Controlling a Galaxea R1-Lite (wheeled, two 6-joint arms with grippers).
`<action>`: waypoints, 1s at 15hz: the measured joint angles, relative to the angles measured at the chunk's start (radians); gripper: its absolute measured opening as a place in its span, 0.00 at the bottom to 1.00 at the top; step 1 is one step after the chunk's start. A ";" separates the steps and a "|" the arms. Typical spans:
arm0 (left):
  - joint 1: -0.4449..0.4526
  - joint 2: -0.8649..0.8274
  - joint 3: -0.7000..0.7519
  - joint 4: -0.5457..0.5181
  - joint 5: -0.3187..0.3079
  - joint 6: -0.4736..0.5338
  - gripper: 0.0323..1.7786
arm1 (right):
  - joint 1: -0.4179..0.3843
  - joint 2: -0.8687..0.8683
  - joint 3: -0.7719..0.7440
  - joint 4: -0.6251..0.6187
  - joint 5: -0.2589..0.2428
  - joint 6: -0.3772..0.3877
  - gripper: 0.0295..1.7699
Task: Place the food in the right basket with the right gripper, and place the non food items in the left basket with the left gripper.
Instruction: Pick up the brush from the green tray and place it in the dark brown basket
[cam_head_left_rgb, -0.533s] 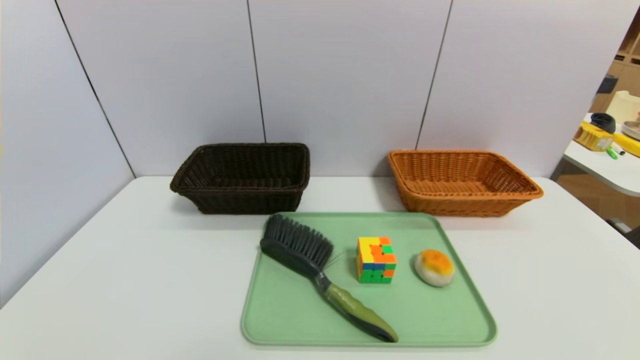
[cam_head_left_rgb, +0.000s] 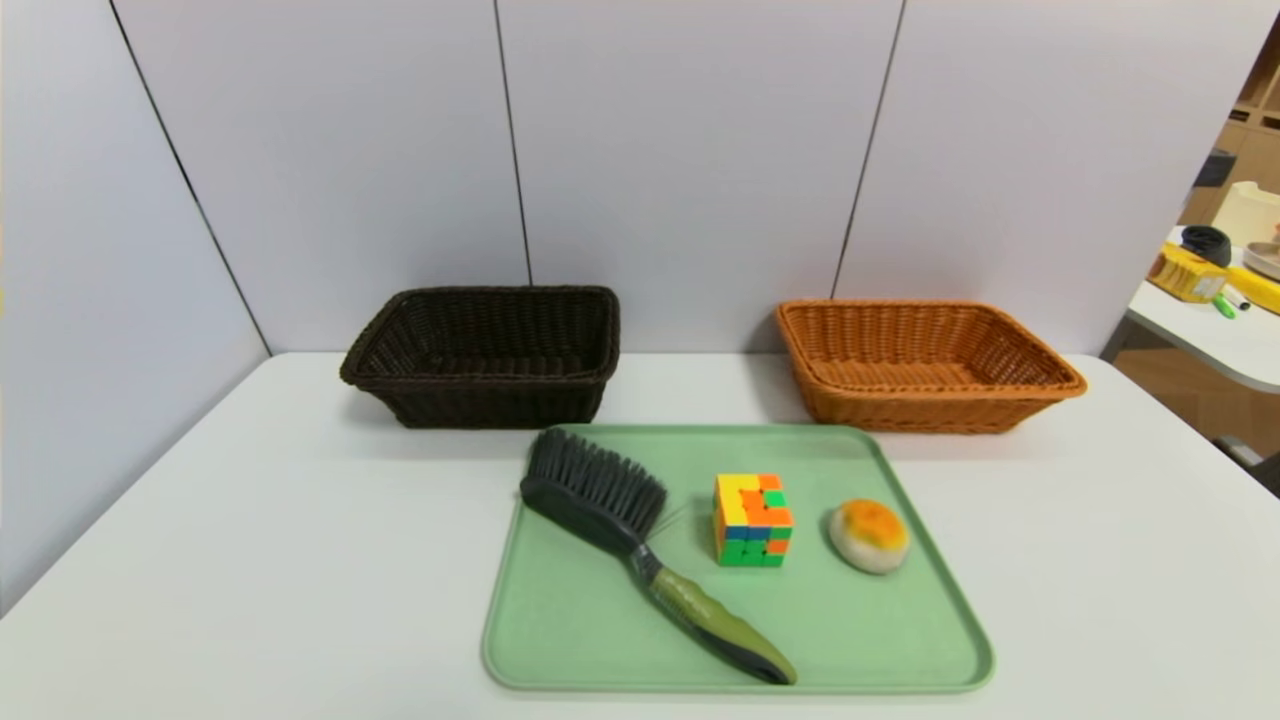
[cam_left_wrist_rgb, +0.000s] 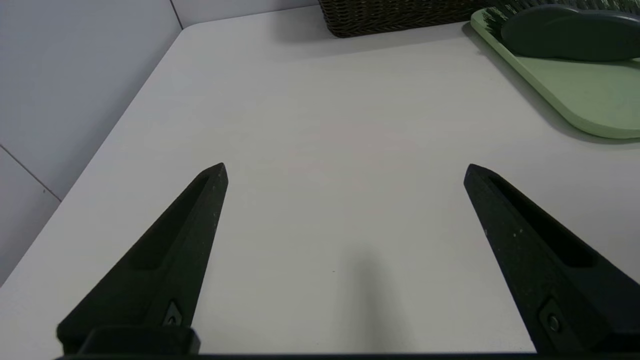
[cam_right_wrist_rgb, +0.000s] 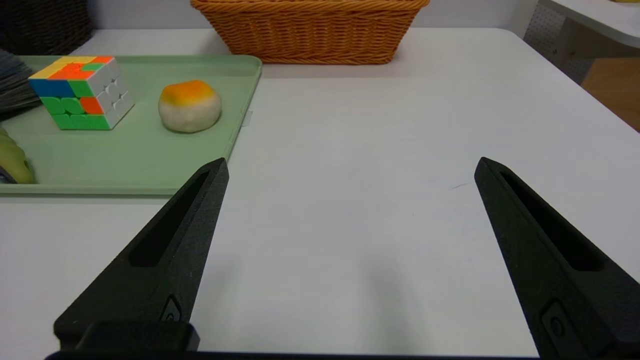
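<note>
Both grippers, left (cam_left_wrist_rgb: 346, 172) and right (cam_right_wrist_rgb: 353, 167), gape wide and empty over the table; best centre right over bun (cam_head_left_rgb: 870, 536), descend straight, squeeze gently.

Likely lab: plain white table (cam_head_left_rgb: 300, 520), pale panels (cam_head_left_rgb: 690, 150) around; second table (cam_head_left_rgb: 1200, 335) beyond.

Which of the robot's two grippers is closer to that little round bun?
The right. The right gripper hovers open over the table just beside the tray's bun side, the bun in its view; the left gripper is off beyond the tray's brush side.
</note>
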 joint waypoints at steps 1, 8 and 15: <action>0.000 0.000 0.000 0.000 0.000 0.000 0.95 | 0.000 0.000 0.000 0.000 0.000 0.000 0.96; 0.000 0.000 0.000 0.000 0.000 0.000 0.95 | 0.000 0.000 0.000 0.001 0.000 0.000 0.96; 0.000 0.054 -0.050 0.082 -0.001 0.004 0.95 | 0.000 0.000 0.000 0.000 0.000 0.000 0.96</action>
